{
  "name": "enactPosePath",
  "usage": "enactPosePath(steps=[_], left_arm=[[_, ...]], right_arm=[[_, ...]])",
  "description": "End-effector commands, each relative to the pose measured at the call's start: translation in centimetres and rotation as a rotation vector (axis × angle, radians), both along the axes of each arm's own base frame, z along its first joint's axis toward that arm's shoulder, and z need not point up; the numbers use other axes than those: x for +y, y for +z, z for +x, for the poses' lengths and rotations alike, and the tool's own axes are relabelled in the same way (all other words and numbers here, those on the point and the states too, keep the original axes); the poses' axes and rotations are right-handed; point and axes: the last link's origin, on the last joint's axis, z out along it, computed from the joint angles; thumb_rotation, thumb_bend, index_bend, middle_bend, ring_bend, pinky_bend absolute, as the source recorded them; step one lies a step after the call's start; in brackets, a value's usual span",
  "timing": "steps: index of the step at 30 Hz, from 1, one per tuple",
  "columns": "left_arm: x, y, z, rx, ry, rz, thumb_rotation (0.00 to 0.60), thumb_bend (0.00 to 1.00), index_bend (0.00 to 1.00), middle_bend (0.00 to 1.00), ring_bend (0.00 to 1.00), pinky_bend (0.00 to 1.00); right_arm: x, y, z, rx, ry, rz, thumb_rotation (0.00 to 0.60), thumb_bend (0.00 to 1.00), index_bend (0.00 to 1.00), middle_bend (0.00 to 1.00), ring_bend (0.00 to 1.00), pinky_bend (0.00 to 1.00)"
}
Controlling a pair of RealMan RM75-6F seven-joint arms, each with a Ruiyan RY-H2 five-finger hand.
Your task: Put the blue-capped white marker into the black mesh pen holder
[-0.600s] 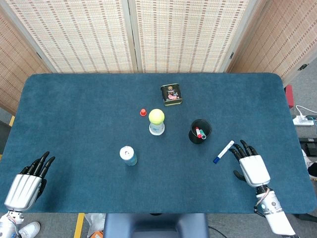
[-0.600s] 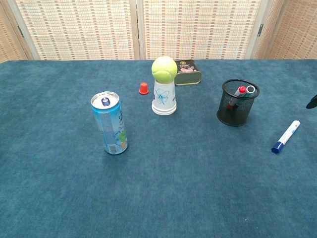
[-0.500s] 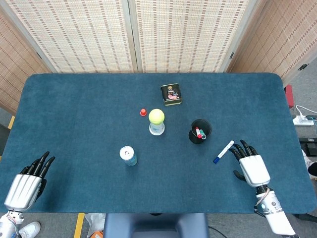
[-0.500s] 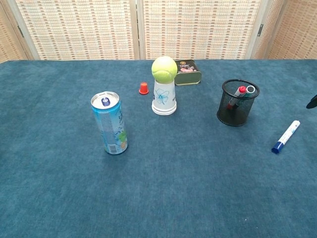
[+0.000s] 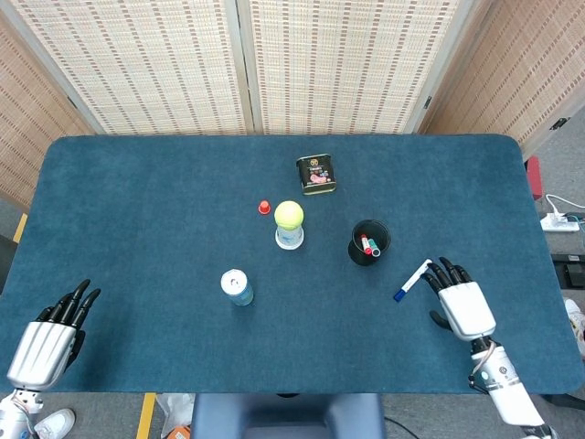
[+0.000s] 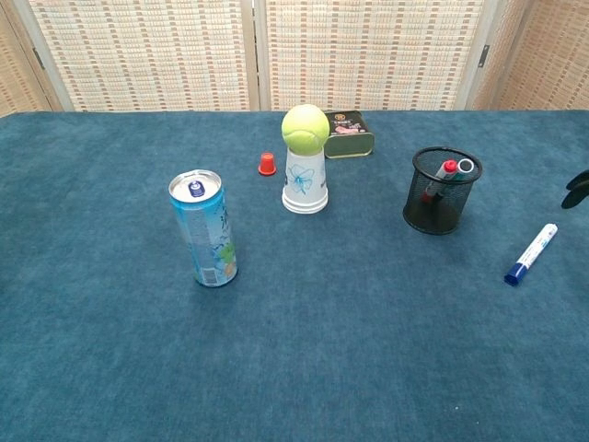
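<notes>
The white marker (image 5: 412,280) with a blue cap lies flat on the blue table, right of the black mesh pen holder (image 5: 369,242). The holder stands upright with a red and a green pen inside; the chest view shows the marker (image 6: 532,254) and the holder (image 6: 442,191) too. My right hand (image 5: 460,303) is open, palm down, its fingertips just right of the marker's white end, holding nothing. Only its dark fingertips (image 6: 578,187) show at the chest view's right edge. My left hand (image 5: 50,332) lies open at the near left corner.
A drink can (image 5: 237,286) stands near the table middle. A tennis ball (image 5: 289,215) sits on an upturned paper cup (image 6: 305,183). A small red cap (image 5: 264,207) and a dark tin (image 5: 315,174) lie further back.
My right hand has edged slightly left and forward, closer to the marker's white end. The marker and the left hand have not moved.
</notes>
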Motion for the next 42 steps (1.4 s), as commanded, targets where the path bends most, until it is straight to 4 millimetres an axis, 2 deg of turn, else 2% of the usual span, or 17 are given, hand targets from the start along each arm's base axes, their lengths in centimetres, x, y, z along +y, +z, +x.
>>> enactPosePath(steps=[1,6,17,27,42], left_arm=[[-0.1,0.0,0.0,-0.002,-0.003,0.001,0.6,0.46,0.1,0.0,0.17,0.41],[-0.1,0.1,0.1,-0.005,-0.005,0.003,0.6,0.46,0.1,0.0,0.17,0.41],[-0.1,0.2,0.0,-0.005,0.0,0.006,0.6,0.46,0.1,0.0,0.17,0.41],[0.0,0.1,0.0,-0.004,0.005,0.006,0.6,0.46,0.1,0.0,0.17,0.41],[0.0,0.1,-0.1,-0.003,0.007,0.008,0.6,0.46,0.1,0.0,0.17,0.41]], right_arm=[[-1.3,-1.0,-0.2,0.024,0.042,0.04,0.6,0.12,0.32,0.16,0.12,0.21],[-3.3,-2.4,-0.3,0.08,0.089,0.103,0.6,0.12,0.38,0.21,0.16,0.25],[-6.1,-4.5,-0.3,0.116,0.09,0.135,0.6,0.12,0.41,0.23,0.18,0.26],[-7.1,-5.7,-0.7,0.148,0.076,0.146,0.6,0.15,0.43,0.24,0.18,0.26],[-7.3,-6.5,-0.7,0.182,0.088,0.123,0.6,0.21,0.55,0.32,0.26,0.34]])
